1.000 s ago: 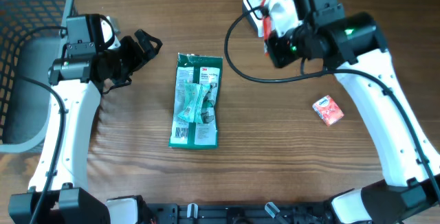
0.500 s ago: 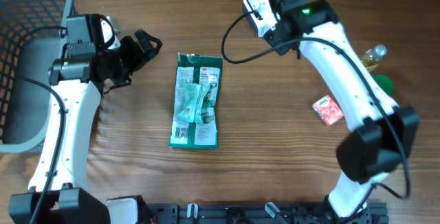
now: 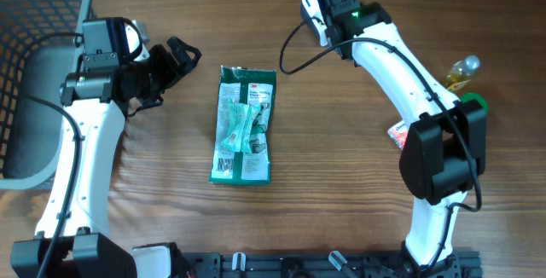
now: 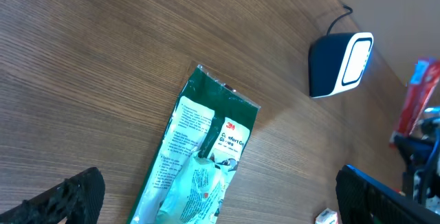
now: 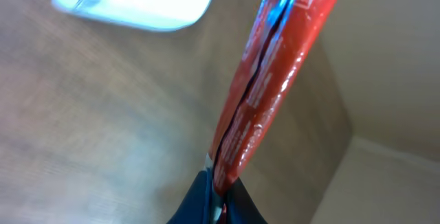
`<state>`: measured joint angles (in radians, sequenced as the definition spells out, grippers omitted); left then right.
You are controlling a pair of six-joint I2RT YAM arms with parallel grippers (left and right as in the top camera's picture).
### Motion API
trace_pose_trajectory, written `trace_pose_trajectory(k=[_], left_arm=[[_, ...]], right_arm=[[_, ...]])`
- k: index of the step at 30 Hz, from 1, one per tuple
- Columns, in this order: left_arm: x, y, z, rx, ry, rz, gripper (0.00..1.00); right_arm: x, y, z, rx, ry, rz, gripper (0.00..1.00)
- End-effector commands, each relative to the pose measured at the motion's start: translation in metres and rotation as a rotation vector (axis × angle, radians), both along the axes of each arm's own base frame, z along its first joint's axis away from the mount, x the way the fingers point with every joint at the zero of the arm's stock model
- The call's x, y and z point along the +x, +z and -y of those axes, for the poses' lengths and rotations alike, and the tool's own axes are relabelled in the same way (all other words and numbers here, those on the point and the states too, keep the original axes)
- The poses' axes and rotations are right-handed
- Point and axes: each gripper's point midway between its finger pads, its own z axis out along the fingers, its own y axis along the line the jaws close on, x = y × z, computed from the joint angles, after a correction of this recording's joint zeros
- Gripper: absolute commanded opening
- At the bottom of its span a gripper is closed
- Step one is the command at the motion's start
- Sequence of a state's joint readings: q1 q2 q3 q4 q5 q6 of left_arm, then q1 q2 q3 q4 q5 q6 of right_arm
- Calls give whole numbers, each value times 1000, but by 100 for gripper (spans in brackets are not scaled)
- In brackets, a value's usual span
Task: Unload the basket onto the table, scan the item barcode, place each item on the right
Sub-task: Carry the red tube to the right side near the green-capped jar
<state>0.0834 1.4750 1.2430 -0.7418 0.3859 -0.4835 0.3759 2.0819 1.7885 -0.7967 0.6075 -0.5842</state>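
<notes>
Red packet (image 5: 275, 80) is pinched edge-on in the right claw (image 5: 214, 183), which is clamped tight on its lower end, just beside the white-faced scanner (image 3: 312, 7) at the far side of the bench. Leftmost sits a grey basket (image 3: 34, 22). Next, the left claw (image 3: 175, 66) hovers with its jaws spread wide, near a green package (image 3: 244, 124) lying flat on the wood-grain bench (image 3: 341, 167). The right arm stretches from the near edge across to the scanner.

The right gripper (image 5: 217, 183) has its dark jaws pinched tight on the lower end of a glossy red packet (image 5: 268, 80), which is seen edge-on and slants up to the right. A blurred white scanner (image 5: 130, 1) sits at top left on the wooden table (image 5: 82, 135).
</notes>
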Motion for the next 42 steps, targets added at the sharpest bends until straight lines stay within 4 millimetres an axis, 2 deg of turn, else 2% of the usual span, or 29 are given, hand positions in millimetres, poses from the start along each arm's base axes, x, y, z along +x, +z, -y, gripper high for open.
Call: trace_pose_trajectory(k=[1, 6, 16, 20, 27, 38, 42], left_arm=[[1, 12, -3, 12, 1, 35, 100], [1, 12, -3, 12, 1, 34, 100], [1, 12, -3, 12, 1, 34, 100], [1, 12, -3, 12, 1, 34, 100], [1, 12, -3, 12, 1, 34, 100], [1, 12, -3, 12, 1, 34, 100], [1, 12, -3, 12, 1, 34, 100]], right_arm=[[7, -3, -4, -67, 37, 7, 5], [18, -1, 2, -220, 70, 21, 4], [20, -29, 0, -272, 95, -35, 4], [19, -42, 5, -365, 108, -79, 4], [20, -57, -2, -456, 147, -107, 4], [20, -53, 3, -500, 112, -91, 4], [16, -36, 5, -441, 48, -30, 4]])
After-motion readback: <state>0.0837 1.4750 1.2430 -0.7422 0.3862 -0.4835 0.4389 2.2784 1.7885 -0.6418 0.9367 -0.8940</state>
